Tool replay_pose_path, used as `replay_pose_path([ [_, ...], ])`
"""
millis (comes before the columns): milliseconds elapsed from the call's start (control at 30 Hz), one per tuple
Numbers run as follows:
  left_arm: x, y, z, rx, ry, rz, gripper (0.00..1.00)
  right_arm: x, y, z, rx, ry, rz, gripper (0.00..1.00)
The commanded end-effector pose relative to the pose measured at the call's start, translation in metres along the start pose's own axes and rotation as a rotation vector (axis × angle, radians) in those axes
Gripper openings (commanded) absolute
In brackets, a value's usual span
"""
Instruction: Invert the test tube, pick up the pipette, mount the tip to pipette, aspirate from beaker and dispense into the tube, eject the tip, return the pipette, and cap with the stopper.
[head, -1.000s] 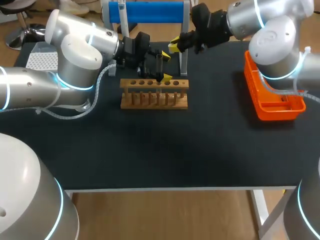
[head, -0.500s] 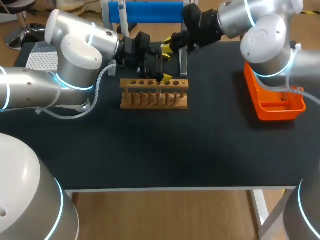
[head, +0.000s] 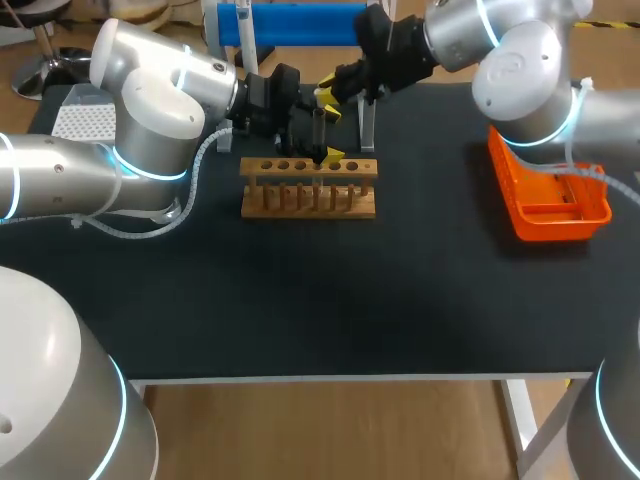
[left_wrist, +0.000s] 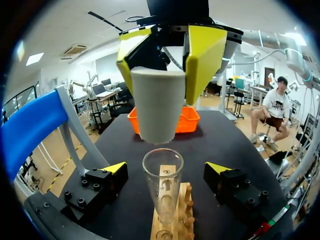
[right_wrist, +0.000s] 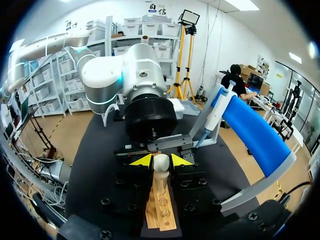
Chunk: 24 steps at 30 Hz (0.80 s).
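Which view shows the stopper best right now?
The left wrist view: the stopper appears large and unobstructed, clamped by the jaws of the right gripper, right over the open rim of the test tube. The right wrist view shows only its rounded top between the jaws. In the head view it cannot be made out.

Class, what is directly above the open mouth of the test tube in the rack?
The white stopper, held in the right gripper, hangs above the test tube, not touching it. The gripper holds the stopper by its sides.

Clear, glossy tube (left_wrist: 162, 195) (glass, by its look), matt pale stopper (left_wrist: 157, 105), bare wooden rack (head: 308, 200), matt black bench (head: 400, 290).
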<state>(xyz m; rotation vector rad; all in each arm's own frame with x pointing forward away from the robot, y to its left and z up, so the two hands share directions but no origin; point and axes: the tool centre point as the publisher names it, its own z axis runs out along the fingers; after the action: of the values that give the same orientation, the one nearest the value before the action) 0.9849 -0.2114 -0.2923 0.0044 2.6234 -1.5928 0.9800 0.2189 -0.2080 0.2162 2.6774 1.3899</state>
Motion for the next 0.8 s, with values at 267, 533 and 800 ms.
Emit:
replay_pose_path([
  [267, -0.0015, 0.0010, -0.0001, 0.002, 0.005, 0.002, 1.00, -0.0022, 0.0003, 0.0026, 0.011, 0.010, 0.008, 0.00],
  [533, -0.0015, 0.0010, -0.0001, 0.002, 0.005, 0.002, 1.00, -0.0006, -0.0015, 0.0054, 0.020, 0.022, 0.027, 0.00],
  [800, -0.0015, 0.0010, -0.0001, 0.002, 0.005, 0.002, 1.00, 0.0000, -0.0039, 0.0080, 0.025, 0.035, 0.043, 0.00],
])
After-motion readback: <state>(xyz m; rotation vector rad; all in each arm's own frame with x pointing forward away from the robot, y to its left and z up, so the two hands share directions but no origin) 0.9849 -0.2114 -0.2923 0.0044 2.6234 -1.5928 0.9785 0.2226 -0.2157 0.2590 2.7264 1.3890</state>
